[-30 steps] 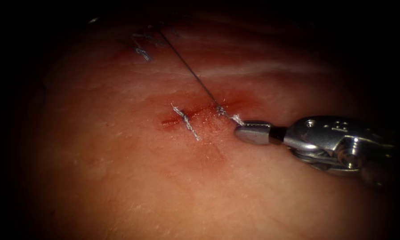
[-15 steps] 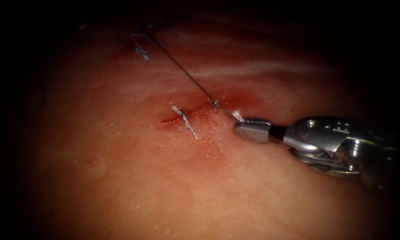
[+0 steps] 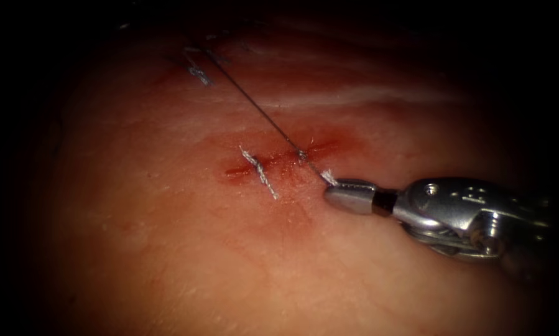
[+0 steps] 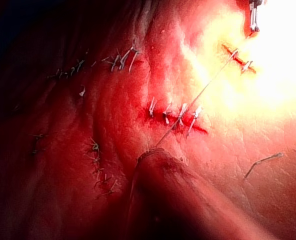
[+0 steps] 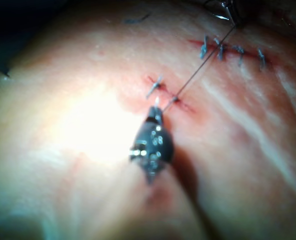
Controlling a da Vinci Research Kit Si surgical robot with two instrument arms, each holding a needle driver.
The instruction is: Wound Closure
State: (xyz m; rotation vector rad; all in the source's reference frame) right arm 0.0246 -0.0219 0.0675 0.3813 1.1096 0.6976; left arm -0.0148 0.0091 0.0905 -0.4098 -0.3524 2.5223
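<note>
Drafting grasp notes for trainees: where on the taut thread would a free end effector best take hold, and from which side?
Probably mid-span on the taut thread, between the knot and the left end effector it runs to: that stretch is straight and bare. Come from the endoscope view's left, jaws across it; the right end effector, shut on the short thread end, crowds the right.

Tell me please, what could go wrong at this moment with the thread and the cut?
The right tool is shut on the thread beside a knot over the cut. That strand runs taut to the left tool. Possible risks:
1. Too much tension might snap the thread or cut into the tissue edge.
2. The short end held at the jaws could slip out, loosening the knot.
</note>
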